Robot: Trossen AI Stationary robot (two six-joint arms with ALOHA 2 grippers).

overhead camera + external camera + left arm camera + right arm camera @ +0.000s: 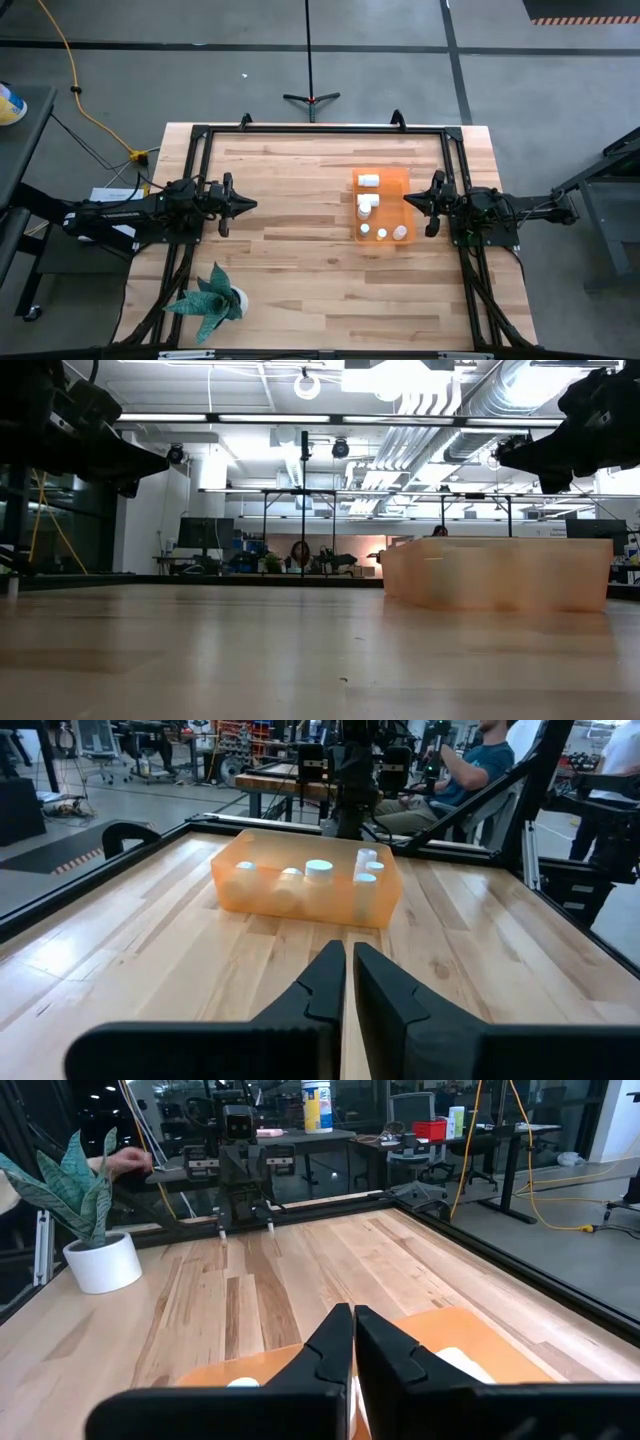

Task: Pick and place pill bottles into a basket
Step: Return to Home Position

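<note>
The translucent orange basket (382, 206) stands on the table right of centre; it also shows in the low view (497, 573) and the left wrist view (306, 882). Several white pill bottles (366, 206) sit inside it, some upright and one lying at the far end (369, 180); their caps show in the left wrist view (319, 869). My left gripper (250, 204) is slightly open and empty above the table's left part. My right gripper (408, 200) is shut and empty, raised just at the basket's right wall (352, 1320).
A potted plant with spiky green leaves (212, 300) stands at the table's near left; it also shows in the right wrist view (90, 1230). A black frame (320, 130) runs round the table. People sit beyond the table (470, 765).
</note>
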